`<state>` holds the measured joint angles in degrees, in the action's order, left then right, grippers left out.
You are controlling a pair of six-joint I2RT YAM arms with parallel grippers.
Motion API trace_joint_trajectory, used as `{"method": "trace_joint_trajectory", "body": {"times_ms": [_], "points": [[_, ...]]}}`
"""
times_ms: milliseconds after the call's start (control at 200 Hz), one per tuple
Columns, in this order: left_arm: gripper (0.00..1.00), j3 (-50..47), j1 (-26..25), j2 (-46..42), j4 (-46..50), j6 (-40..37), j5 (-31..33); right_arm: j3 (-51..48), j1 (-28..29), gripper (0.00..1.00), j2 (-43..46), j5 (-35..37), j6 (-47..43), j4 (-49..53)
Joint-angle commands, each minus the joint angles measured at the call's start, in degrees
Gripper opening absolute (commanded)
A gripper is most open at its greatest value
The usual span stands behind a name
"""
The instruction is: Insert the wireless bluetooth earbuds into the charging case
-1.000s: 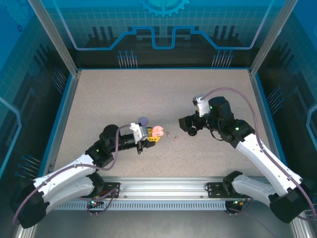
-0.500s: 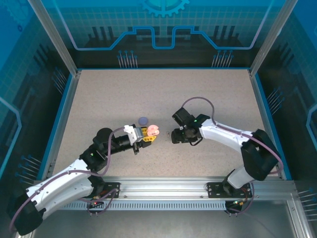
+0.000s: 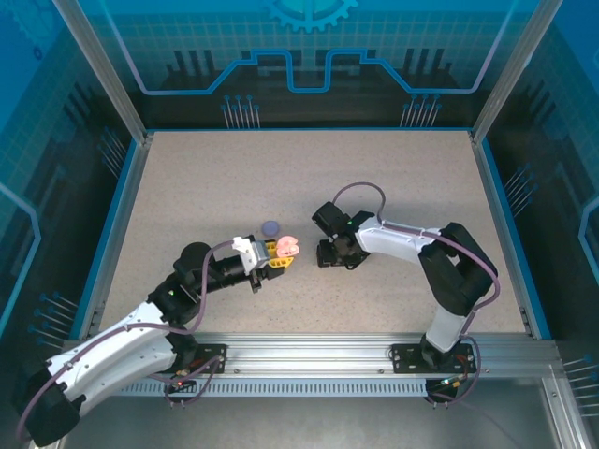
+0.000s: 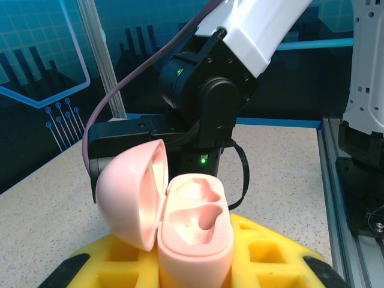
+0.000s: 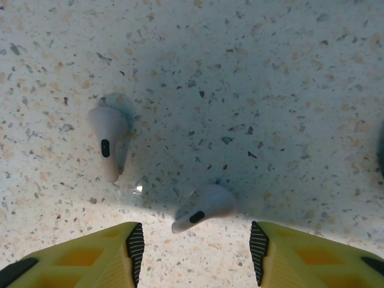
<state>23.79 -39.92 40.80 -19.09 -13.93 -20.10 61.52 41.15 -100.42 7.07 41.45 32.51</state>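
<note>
My left gripper [image 3: 278, 255] is shut on the pink charging case [image 3: 290, 246], which it holds with the lid swung open. In the left wrist view the case [image 4: 195, 231] shows two empty moulded wells, its lid [image 4: 129, 195] hinged to the left. Two pale stemmed earbuds lie on the speckled table in the right wrist view. One earbud [image 5: 207, 207] lies between the yellow fingertips [image 5: 135, 247] of my right gripper [image 5: 197, 252]; the jaws stand apart and touch nothing. The other earbud [image 5: 109, 141] lies further off to the left. My right gripper [image 3: 323, 254] hangs low just right of the case.
A round lilac case [image 3: 270, 227] lies on the table just behind the pink one. The right arm's black wrist [image 4: 204, 102] looms close behind the held case. Blue rails [image 3: 122, 215] edge the table on the left, right and back.
The right arm swung in from the right and came down over the earbuds beside the case, its jaws narrowing. The left gripper with the case barely moved.
</note>
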Motion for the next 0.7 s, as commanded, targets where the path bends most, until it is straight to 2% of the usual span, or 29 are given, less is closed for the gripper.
{"method": "trace_joint_trajectory", "body": {"times_ms": [0,695], "points": [[0.01,-0.2,-0.5,-0.8,0.5,-1.0,1.0,1.7,-0.6,0.52,-1.6,0.4,1.0,-0.3],[0.02,-0.1,-0.5,-0.4,0.7,-1.2,1.1,4.2,-1.1,0.43,-5.3,-2.0,-0.5,-1.2]]}}
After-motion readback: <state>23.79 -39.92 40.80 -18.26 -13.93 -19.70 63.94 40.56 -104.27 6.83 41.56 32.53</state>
